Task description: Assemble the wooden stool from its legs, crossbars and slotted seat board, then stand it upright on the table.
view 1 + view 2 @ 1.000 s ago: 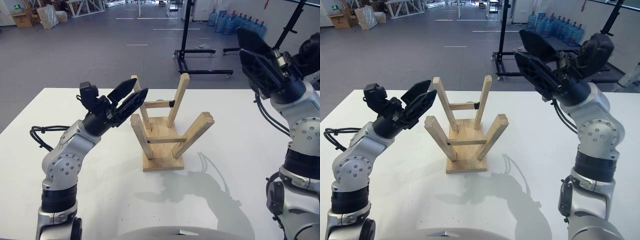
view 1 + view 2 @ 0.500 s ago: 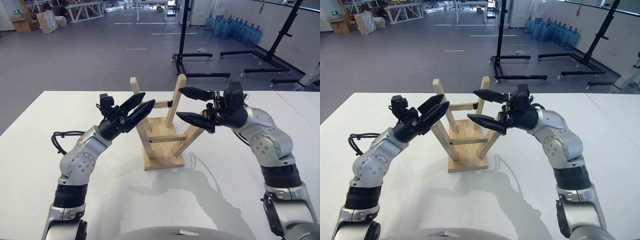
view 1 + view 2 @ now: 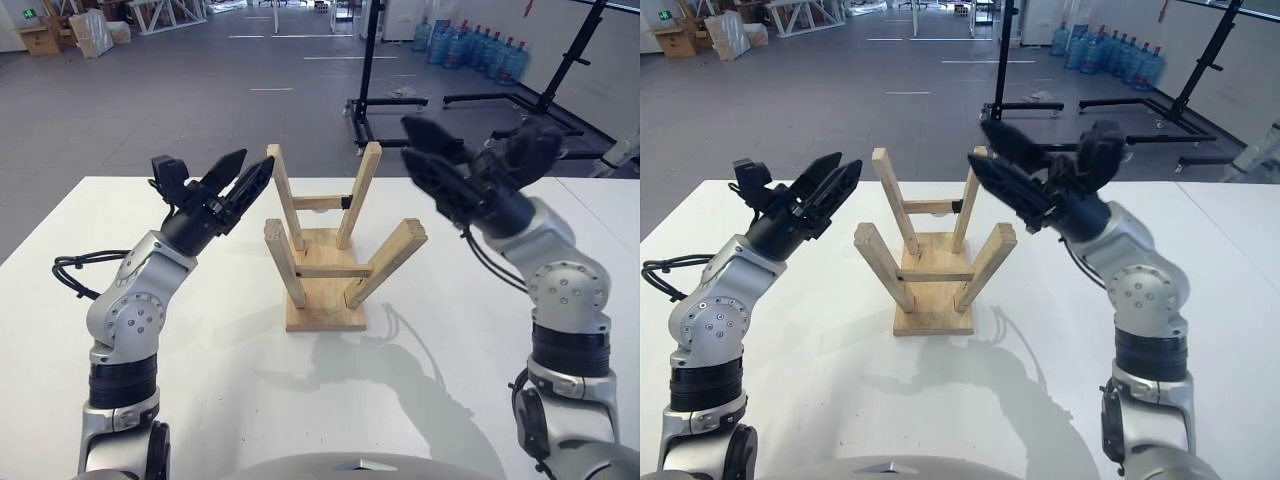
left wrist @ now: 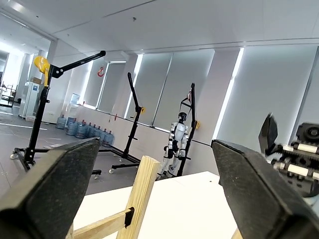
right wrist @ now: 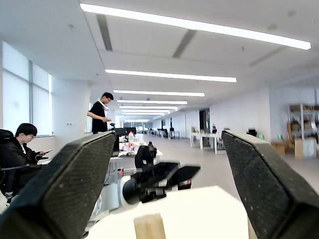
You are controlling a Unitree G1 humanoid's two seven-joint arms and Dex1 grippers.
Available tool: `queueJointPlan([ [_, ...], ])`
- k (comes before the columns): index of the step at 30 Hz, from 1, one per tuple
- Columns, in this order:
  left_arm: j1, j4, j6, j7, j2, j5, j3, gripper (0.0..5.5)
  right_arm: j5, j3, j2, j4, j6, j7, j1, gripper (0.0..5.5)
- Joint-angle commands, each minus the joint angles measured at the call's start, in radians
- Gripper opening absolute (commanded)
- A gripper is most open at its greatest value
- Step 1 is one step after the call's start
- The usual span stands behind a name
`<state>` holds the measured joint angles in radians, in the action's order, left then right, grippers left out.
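An assembled wooden stool lies upside down at the centre of the white table, in the middle of the head-camera frame. Its slotted seat board rests flat on the tabletop and its four legs splay upward, joined by crossbars. The left gripper hangs in the air at centre left of the frame, just beside the top of the rear left leg without touching it, its pincer spread wide and holding nothing. The right gripper is raised in the upper right of the frame, above and beside the rear right leg, its pincer likewise wide and holding nothing. In the left wrist view, the top of one leg stands between the wide-set fingers. Behind the table, a black wheeled stand stands on the grey floor
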<state>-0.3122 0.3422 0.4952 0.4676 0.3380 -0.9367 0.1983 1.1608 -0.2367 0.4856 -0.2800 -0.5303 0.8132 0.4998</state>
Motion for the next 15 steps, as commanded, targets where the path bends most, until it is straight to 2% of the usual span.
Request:
queueJointPlan([
  [1, 0.072, 0.029, 0.017, 0.040, 0.033, 0.004, 0.009, 4.08, -0.004, -0.084, 0.065, 0.099, -0.014, 0.049, -0.006, 3.91],
  [5, 0.156, 0.065, 0.013, 0.107, 0.069, -0.020, 0.043, 4.08, -0.092, -0.112, 0.111, 0.247, 0.007, 0.125, -0.079, 3.91],
  [8, 0.209, 0.132, 0.004, 0.157, 0.097, -0.101, 0.122, 4.08, -0.411, 0.023, 0.134, 0.371, 0.161, 0.087, -0.107, 3.91],
  [10, 0.208, 0.129, 0.003, 0.157, 0.115, -0.113, 0.152, 4.08, -0.605, 0.132, 0.090, 0.388, 0.298, 0.047, -0.126, 3.91],
  [12, 0.213, 0.148, 0.010, 0.173, 0.131, -0.150, 0.179, 4.08, -0.669, 0.218, 0.050, 0.305, 0.333, 0.052, -0.166, 3.91],
  [15, 0.238, 0.196, 0.014, 0.195, 0.152, -0.210, 0.212, 4.08, -0.597, 0.333, 0.074, 0.065, 0.252, 0.176, -0.290, 3.91],
])
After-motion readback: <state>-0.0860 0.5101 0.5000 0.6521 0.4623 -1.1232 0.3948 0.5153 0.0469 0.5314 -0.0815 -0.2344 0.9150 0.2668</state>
